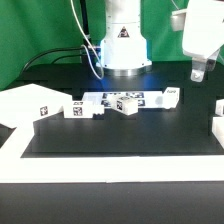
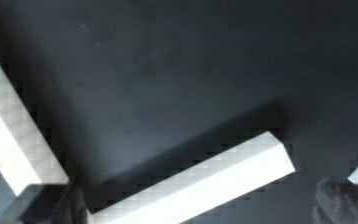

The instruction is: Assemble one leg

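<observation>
Tagged legs (image 1: 128, 101) in both views

White arm base (image 1: 122, 45) top centre, rounded, with black triangle label (image 1: 122, 33) and a blue glow at its foot. Black cables (image 1: 84, 35) loop at its left. Gripper (image 1: 200, 72) upper right: white housing, dark fingers. Wrist view: fingertips (image 2: 41, 204) dark grey, blurred.

Black table (image 1: 120, 135) with clustered white legs (image 1: 125, 101) and panel (image 1: 25, 103)

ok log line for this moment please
step: assemble one leg | gripper: open, empty, high at exterior view's right | legs: on table, none held | panel: exterior view's left
</observation>
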Tool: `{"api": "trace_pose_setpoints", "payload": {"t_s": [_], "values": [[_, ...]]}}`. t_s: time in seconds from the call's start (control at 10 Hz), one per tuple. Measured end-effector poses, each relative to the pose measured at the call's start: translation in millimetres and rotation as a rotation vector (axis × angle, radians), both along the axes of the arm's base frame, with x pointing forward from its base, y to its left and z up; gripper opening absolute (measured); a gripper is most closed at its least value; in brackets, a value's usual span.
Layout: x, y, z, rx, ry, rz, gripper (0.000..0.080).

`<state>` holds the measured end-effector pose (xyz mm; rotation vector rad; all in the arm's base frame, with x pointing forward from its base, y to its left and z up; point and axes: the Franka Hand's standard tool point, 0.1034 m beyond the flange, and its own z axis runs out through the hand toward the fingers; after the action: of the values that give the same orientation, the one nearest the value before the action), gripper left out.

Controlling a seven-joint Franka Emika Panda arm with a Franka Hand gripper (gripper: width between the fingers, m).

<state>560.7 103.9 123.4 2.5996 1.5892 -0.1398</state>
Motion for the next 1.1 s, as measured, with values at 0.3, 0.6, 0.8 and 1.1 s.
{"api": "trace_pose_setpoints", "payload": {"t_s": [0.3,0.6,0.8,1.1], "values": [[0.3,-0.6,0.0,-0.005,-0.001,0.007,0.0650],[0.3,-0.7,-0.1,-0.005,-0.001,0.007,0.0650],[-1.7,-6.6,1.2,-0.005,-0.002,0.014,0.0650],[-40.5,-89.7,22.9,-0.030,0.019,-0.046,0.0650]]}}
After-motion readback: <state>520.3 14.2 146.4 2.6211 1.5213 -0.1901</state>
